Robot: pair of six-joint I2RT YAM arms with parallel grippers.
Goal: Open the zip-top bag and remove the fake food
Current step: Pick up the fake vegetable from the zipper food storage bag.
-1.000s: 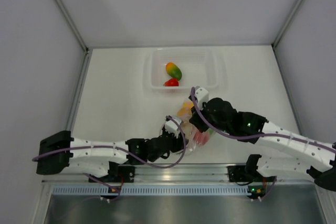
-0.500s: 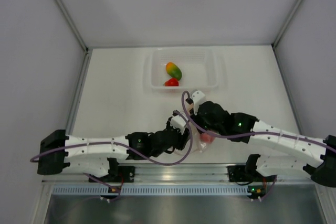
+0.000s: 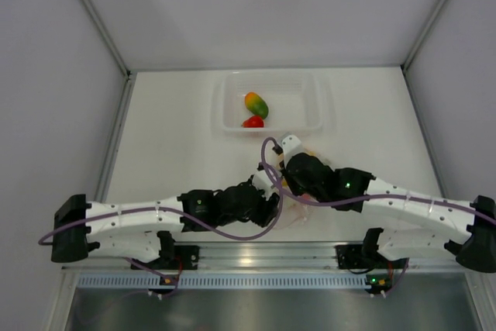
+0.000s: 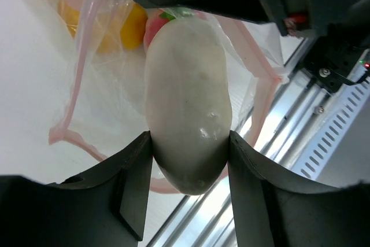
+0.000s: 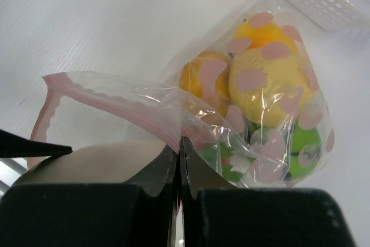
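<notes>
Left gripper clamps white food in bag mouth; right gripper pinches rim

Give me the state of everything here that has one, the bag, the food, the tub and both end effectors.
zip-top bag: mouth open, edge pinched.
white fake food: gripped at the bag's mouth.
fake food in the bag: several pieces inside.
tub: holds an orange-green piece and a red piece.
left end effector: shut on the white fake food.
right end effector: shut on the zip-top bag's edge.
</notes>
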